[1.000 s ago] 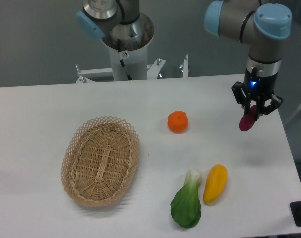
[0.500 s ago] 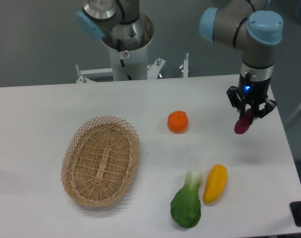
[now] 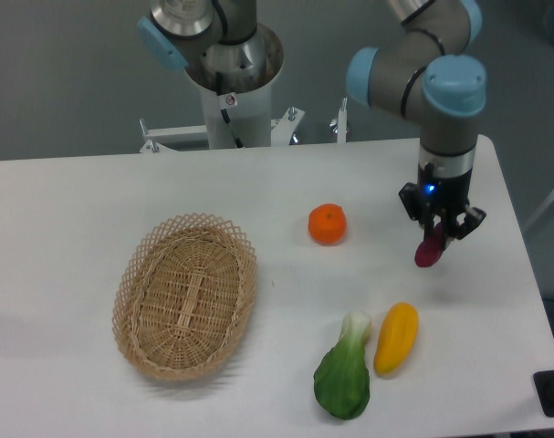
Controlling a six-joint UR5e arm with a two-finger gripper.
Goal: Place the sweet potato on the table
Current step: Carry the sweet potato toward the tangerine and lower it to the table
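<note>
The sweet potato (image 3: 429, 248) is a small magenta-purple tuber hanging tilted between the fingers of my gripper (image 3: 434, 231), which is shut on its upper end. It hangs over the right part of the white table (image 3: 94, 192), above and slightly right of the yellow vegetable. Its lower tip is clear of the tabletop.
An orange fruit (image 3: 328, 224) lies left of the gripper. A yellow oblong vegetable (image 3: 396, 338) and a green leafy vegetable (image 3: 344, 373) lie near the front edge. An oval wicker basket (image 3: 186, 295) sits at the left. The table's right edge is close to the arm.
The gripper has carried the sweet potato leftward and lower, away from the right edge toward the yellow vegetable. The other objects have not moved.
</note>
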